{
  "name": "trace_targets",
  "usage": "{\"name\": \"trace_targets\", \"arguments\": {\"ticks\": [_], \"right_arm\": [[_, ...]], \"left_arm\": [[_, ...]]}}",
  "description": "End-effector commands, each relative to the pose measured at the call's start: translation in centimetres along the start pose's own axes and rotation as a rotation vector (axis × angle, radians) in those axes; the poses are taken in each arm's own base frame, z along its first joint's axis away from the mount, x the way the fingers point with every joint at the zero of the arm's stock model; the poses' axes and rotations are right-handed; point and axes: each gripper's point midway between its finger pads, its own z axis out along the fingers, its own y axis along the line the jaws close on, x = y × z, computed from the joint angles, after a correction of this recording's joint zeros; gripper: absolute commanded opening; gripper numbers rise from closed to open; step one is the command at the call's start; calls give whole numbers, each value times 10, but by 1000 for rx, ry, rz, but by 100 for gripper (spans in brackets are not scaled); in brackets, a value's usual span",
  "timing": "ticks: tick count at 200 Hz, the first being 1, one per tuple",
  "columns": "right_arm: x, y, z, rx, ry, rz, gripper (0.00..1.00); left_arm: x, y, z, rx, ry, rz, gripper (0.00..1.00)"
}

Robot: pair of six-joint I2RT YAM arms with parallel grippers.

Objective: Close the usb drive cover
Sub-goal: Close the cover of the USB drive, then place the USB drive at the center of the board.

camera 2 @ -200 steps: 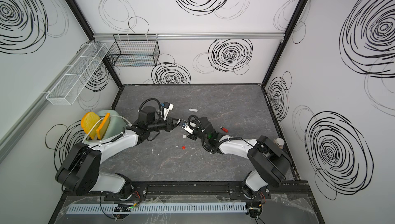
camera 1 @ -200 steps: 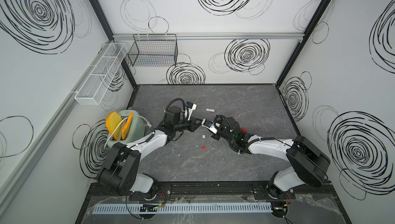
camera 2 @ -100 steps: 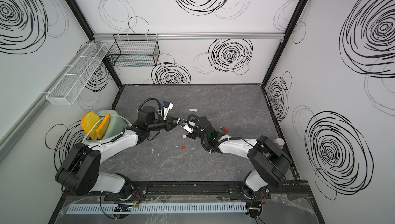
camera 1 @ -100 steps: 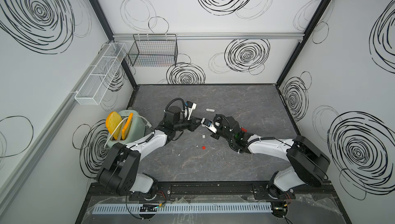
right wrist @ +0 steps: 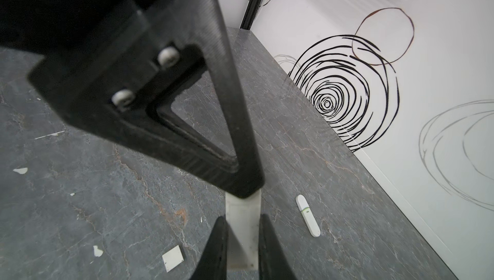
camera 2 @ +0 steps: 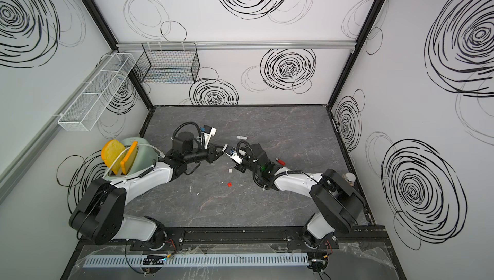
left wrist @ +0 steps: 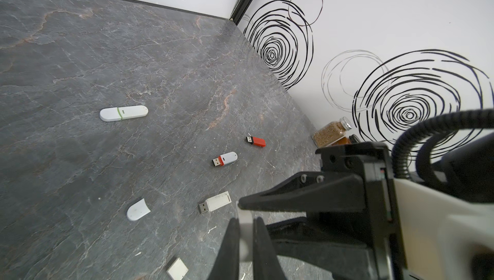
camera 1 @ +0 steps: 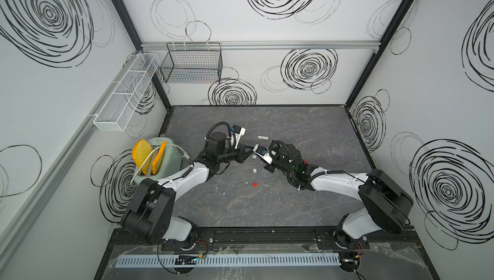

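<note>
Drive sits clamped in our right fingers, long axis pointing straight at our left fingers, which pinch what looks like its cover.

White usb drive in mid-air, ends pinched by the left hand and right hand
</note>
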Motion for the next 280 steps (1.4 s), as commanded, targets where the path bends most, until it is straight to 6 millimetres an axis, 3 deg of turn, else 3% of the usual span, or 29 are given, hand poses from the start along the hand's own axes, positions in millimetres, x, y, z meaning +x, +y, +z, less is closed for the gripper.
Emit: {"name": "trace_targets", "arguments": {"ticks": [1, 31, 47, 57, 92, 117, 128, 174, 198, 280], "right_arm": [[-135, -15, -31, 35, -426, -47, 16], [-84, -16, -37, 39, -262, -28, 52], [-58, -17, -51, 55, -192, -20, 56], [-44, -19, -62, 77, -158, -7, 64], [-19, -39, -103, 155, -88, 38, 81], [-7, -62, -127, 213, -22, 93, 90], [-1, -71, -136, 237, 10, 121, 100], [34, -84, -165, 293, 135, 245, 99], [55, -76, -168, 295, 165, 312, 99], [74, -73, -179, 392, 80, 378, 99]], "left_arm": [[42, -16, 8, 88, 157, -119, 0], [11, 2, -1, 30, 61, -170, 0], [-7, 19, -5, -17, 9, -215, 0], [-18, 30, -8, -44, -19, -255, 0], [-52, 59, -8, -78, -87, -359, 0], [-79, 61, -6, -85, -179, -338, 0], [-88, 59, -2, -75, -204, -341, 0], [-101, 53, 22, -22, -263, -401, 0], [-88, 57, 38, -14, -241, -452, 0], [-53, 83, 70, -68, -184, -484, 0]]}}
